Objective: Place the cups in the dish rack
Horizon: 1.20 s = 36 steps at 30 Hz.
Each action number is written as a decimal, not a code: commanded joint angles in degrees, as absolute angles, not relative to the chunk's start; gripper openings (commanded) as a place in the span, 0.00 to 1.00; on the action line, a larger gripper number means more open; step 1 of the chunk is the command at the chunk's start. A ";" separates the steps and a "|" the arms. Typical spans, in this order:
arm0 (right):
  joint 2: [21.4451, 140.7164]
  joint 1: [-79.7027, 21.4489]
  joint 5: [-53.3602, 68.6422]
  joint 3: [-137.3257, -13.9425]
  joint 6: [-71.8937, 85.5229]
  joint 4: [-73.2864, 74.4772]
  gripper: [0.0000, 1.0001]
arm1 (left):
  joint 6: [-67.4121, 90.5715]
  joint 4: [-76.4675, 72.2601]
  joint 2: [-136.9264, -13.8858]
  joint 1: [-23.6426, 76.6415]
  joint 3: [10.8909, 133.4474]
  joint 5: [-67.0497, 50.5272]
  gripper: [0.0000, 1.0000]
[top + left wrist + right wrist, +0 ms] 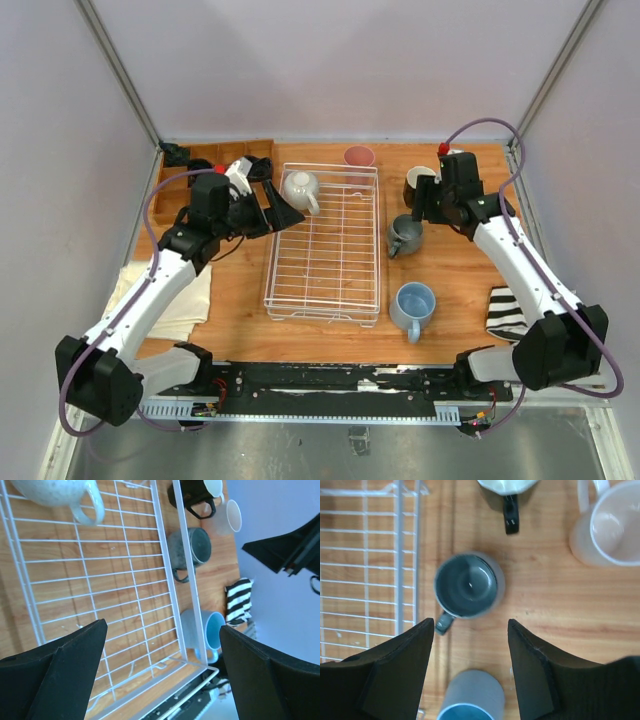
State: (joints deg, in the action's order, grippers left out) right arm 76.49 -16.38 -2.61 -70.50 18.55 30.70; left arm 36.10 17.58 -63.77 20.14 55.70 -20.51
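Observation:
The white wire dish rack point(323, 290) lies mid-table with a white mug point(300, 188) in its far left corner. My left gripper point(283, 207) hovers open over the rack's left side, empty point(162, 626). Right of the rack stand a black mug point(414, 181), a grey-green mug point(405, 236) and a light blue mug point(413, 306). A pink tumbler point(359, 157) stands behind the rack. My right gripper point(470, 625) is open and empty above the grey-green mug point(467, 586), with a pale pink mug point(607, 527) to its right.
A brown wooden compartment tray point(190, 175) sits at the back left, with small black objects in it. A striped cloth point(508, 312) lies at the right front and a pale cloth point(185, 300) at the left front. Walls close in the table.

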 commanded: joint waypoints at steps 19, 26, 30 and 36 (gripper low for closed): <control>88.67 -10.19 0.01 -65.31 27.53 31.71 0.60 | 40.79 15.47 -67.71 21.36 60.50 -24.91 1.00; 93.52 -9.51 1.14 -65.76 28.15 28.90 0.60 | 40.76 15.41 -67.84 21.36 60.50 -25.84 1.00; 96.43 -9.53 1.78 -66.46 28.15 27.76 0.56 | 41.03 15.12 -67.64 21.36 59.34 -26.24 0.99; 97.05 -9.47 1.76 -66.31 27.62 27.12 0.16 | 39.46 15.44 -68.12 21.40 59.76 -28.47 0.99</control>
State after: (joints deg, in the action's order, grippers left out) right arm 97.32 -10.70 1.28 -65.73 26.98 27.22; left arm 40.58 15.75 -68.77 20.88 59.20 -25.41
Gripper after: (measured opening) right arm 0.289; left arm 0.992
